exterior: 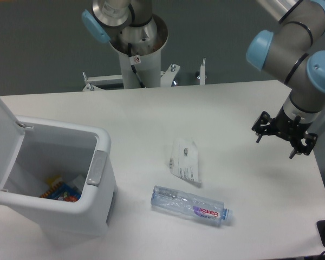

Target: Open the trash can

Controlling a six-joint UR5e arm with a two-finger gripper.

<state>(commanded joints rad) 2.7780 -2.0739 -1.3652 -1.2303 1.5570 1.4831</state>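
Lying beside the open trash can (70, 179), bottle (190, 205) label possibly reads "Cameri"; gripper (285, 143) fingers spread.

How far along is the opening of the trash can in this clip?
Done, by the look of it: the trash can has its lid swung up on the left, and the inside shows colourful items at the bottom. Nothing is in hand: the claw hangs open and empty at the table's far right, well away from the bin. Nothing of the task appears left.
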